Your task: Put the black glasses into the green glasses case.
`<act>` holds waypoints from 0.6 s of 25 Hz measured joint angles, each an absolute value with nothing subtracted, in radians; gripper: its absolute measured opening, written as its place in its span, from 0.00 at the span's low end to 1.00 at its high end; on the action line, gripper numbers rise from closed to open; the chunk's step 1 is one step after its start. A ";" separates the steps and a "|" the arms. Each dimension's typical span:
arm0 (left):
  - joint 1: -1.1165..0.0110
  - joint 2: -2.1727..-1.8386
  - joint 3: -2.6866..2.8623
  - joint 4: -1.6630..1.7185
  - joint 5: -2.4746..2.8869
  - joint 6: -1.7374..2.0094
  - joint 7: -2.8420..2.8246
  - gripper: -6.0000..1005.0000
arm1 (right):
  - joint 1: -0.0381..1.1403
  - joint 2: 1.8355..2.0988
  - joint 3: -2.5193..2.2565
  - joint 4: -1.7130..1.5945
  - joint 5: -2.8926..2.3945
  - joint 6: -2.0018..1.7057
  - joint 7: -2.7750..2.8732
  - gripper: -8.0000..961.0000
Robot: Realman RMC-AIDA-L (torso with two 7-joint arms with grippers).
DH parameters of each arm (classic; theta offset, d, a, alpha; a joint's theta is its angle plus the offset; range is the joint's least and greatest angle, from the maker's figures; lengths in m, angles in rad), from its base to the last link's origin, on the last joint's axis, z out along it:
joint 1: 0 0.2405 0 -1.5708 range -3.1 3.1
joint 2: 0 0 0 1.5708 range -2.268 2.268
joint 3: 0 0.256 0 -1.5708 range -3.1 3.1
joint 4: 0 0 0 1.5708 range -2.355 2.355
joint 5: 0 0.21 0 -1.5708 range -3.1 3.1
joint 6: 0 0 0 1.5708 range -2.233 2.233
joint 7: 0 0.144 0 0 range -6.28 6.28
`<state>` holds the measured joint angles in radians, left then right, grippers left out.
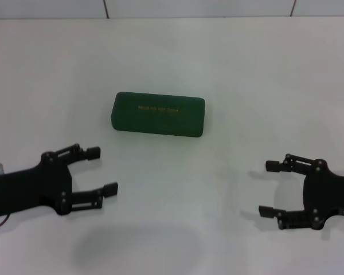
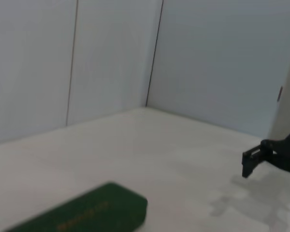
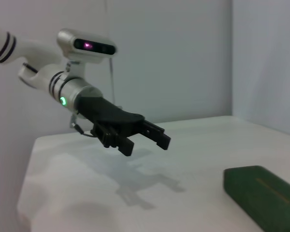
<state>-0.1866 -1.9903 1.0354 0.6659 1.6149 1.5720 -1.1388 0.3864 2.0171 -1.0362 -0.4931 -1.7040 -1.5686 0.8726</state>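
Observation:
The green glasses case (image 1: 157, 113) lies shut on the white table, lid up with gold lettering, in the middle of the head view. It also shows in the left wrist view (image 2: 87, 212) and the right wrist view (image 3: 263, 191). The black glasses are not in view. My left gripper (image 1: 102, 171) is open and empty at the near left, short of the case. My right gripper (image 1: 268, 189) is open and empty at the near right. The left gripper shows in the right wrist view (image 3: 145, 137), and a finger of the right gripper shows in the left wrist view (image 2: 253, 159).
The white table (image 1: 246, 74) reaches back to a pale wall with panel seams (image 1: 106, 8). In the wrist views walls (image 2: 222, 63) stand behind the table.

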 joint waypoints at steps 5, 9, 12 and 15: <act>-0.188 -1.985 1.029 0.666 1.667 1.597 -1.162 0.89 | 0.392 2.015 -1.071 -0.499 -1.706 -1.578 0.848 0.90; -0.195 -1.980 1.028 0.672 1.687 1.613 -1.178 0.89 | 0.404 2.012 -1.074 -0.509 -1.707 -1.580 0.847 0.90; -0.199 -1.978 1.028 0.678 1.707 1.632 -1.189 0.89 | 0.406 2.010 -1.074 -0.521 -1.708 -1.576 0.845 0.90; -0.201 -1.978 1.026 0.679 1.716 1.648 -1.200 0.89 | 0.412 2.007 -1.074 -0.531 -1.709 -1.572 0.845 0.89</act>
